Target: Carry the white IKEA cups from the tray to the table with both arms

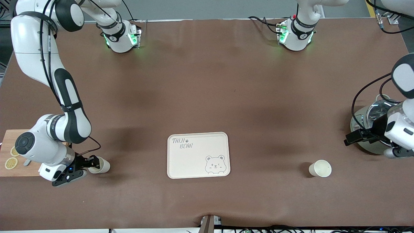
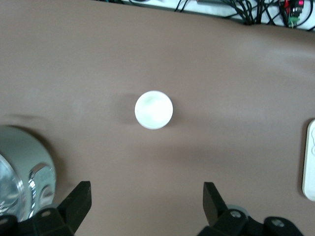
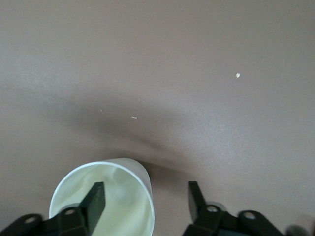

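You see the right gripper (image 1: 86,167) with jaws parted, one finger inside the white cup (image 1: 101,165) standing on the table (image 1: 207,81) beside the cutting board (image 1: 13,154), so withdrawal runs straight up; the left gripper (image 2: 146,201), spread empty, hangs above the other cup (image 1: 320,168), and the tray (image 1: 198,155) lies bare.

The front camera is looking down from high up at the whole table (image 1: 207,97). Each wrist camera is looking down at one cup, only the right one from close up.
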You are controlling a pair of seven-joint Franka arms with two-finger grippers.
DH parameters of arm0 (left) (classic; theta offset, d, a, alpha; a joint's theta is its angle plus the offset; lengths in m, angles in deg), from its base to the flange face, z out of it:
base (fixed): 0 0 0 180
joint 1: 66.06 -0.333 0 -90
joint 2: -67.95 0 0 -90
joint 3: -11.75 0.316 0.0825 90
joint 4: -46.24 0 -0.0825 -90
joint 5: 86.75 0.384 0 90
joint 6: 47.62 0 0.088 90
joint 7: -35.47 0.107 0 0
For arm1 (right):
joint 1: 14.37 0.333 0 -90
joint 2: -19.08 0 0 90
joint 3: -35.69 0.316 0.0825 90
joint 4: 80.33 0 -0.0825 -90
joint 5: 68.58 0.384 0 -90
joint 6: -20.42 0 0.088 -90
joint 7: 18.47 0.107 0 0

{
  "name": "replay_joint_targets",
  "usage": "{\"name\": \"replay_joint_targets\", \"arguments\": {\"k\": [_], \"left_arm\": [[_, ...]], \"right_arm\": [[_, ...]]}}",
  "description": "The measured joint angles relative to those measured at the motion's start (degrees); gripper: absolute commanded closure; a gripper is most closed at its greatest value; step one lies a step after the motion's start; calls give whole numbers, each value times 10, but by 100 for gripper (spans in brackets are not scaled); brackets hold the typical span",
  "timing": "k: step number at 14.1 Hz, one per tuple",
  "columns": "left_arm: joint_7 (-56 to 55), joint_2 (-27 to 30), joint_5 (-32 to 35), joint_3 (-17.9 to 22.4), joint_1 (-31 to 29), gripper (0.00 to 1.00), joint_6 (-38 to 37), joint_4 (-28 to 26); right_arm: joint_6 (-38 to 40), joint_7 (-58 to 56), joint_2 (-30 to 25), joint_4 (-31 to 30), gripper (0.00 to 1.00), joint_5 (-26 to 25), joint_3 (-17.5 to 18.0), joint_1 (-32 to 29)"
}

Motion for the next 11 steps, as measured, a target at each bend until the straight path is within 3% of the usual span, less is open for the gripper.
{"name": "replay_joint_targets", "arguments": {"k": [4,8,11], "left_arm": [[0,58,23,-3,8,0,-75,-1],[0,116,35,-3,9,0,-135,-3],[-1,147,40,-5,9,0,-163,-4]], "right_arm": [[38,8,-7,25,0,1,4,1],[170,22,-40,74,0,1,5,1],[267,68,-95,93,0,0,4,1]]}}
